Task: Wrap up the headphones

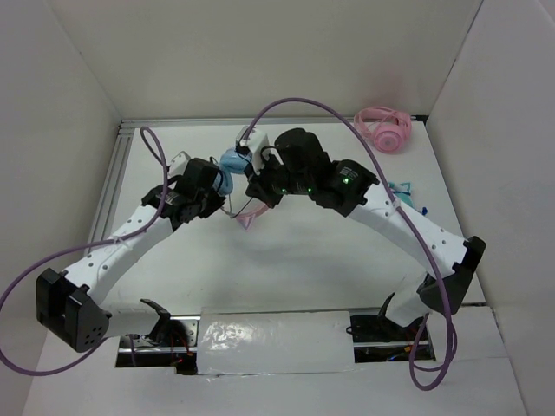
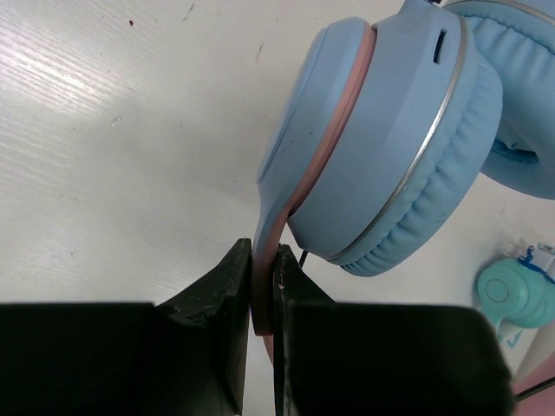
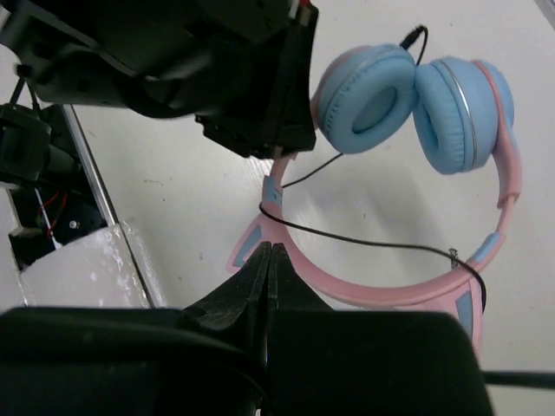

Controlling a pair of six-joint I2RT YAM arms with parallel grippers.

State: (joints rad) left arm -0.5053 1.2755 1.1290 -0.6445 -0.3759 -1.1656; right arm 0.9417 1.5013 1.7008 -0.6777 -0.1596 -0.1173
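The headphones [image 3: 464,113] hang above the white table with their two light blue ear cups side by side and the pink cat-ear headband [image 3: 390,290] curving toward the right wrist camera. A thin black cable [image 3: 364,238] crosses the headband's span and loops over its left arm. My left gripper [image 2: 263,286] is shut on the pink band just below an ear cup [image 2: 381,147]. My right gripper [image 3: 271,249] is shut, with nothing visible between its jaws, and its tips sit just above one cat ear. From above, both grippers [image 1: 218,201] [image 1: 257,192] crowd over the headphones [image 1: 232,161].
All-pink headphones [image 1: 386,128] lie at the table's back right. Teal headphones [image 1: 401,189] [image 2: 512,290] sit beside the right arm. White walls close in the table on three sides. A foil-covered block [image 1: 273,340] lies at the near edge between the arm bases.
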